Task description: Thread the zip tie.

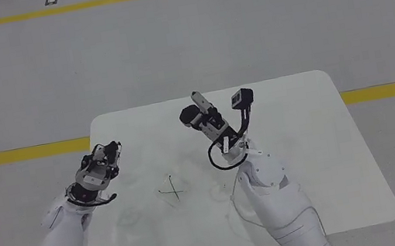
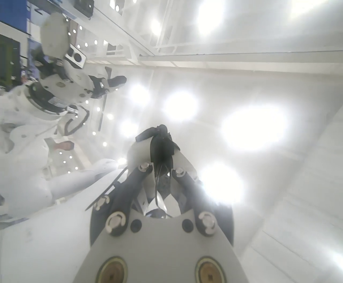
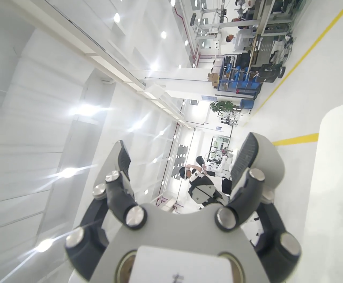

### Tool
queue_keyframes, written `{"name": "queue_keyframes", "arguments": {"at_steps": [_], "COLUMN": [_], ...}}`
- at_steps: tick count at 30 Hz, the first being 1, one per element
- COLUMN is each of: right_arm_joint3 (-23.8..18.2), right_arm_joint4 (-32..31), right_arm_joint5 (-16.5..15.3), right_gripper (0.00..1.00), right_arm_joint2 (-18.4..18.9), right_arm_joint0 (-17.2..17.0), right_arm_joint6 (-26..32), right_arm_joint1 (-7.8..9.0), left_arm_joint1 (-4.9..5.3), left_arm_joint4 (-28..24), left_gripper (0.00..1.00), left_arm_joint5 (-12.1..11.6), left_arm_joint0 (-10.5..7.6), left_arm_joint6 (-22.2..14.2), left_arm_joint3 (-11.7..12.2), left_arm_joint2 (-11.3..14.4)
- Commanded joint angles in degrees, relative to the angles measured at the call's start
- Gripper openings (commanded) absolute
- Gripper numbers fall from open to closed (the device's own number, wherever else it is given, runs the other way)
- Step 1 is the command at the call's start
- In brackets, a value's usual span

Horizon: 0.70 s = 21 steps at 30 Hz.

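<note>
Left pincer [image 2: 160, 134], clamped on zip tie [image 2: 106, 188]

Thin blk zip tie [image 2: 106, 189], prob. pinched in left fingers [image 2: 160, 146], tail slanting free

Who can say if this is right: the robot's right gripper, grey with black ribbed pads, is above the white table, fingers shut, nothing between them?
The grey right gripper is open, not shut: the right wrist view shows its black ribbed pads well apart. The rest stands: nothing is between them, and it is above the white table.
</note>
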Motion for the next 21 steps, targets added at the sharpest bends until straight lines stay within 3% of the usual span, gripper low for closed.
{"name": "queue_keyframes", "arguments": {"at_steps": [1,4,12,15,21], "right_arm_joint3": [-0.6,-1.2,-1.3,-1.3,-2.5], "right_arm_joint4": [-0.4,-0.6,-0.6,-0.6,-2.1], "right_arm_joint5": [0.0,0.0,0.0,0.0,0.0], "right_gripper": [1.00,1.00,1.00,1.00,1.00], "right_arm_joint2": [0.2,0.2,0.1,0.1,-0.3], "right_arm_joint0": [-0.3,-0.5,-0.5,-0.5,-0.8], "right_arm_joint6": [-0.5,-1.5,-1.9,-1.9,-4.2], "right_arm_joint1": [0.18,0.36,0.40,0.40,0.74], "left_arm_joint1": [0.23,0.22,0.21,0.11,0.04], "left_arm_joint4": [4.4,4.4,4.2,5.6,5.9], "left_gripper": [0.00,0.00,0.00,0.00,0.00], "left_arm_joint5": [-2.5,-2.0,-1.8,-2.7,-3.0], "left_arm_joint0": [0.88,1.92,1.95,2.12,2.73], "left_arm_joint6": [4.5,6.7,6.6,9.8,10.8], "left_arm_joint3": [-1.3,-2.8,-2.9,-3.9,-5.0], "left_arm_joint2": [-1.0,-1.3,-1.3,-1.0,-1.2]}}
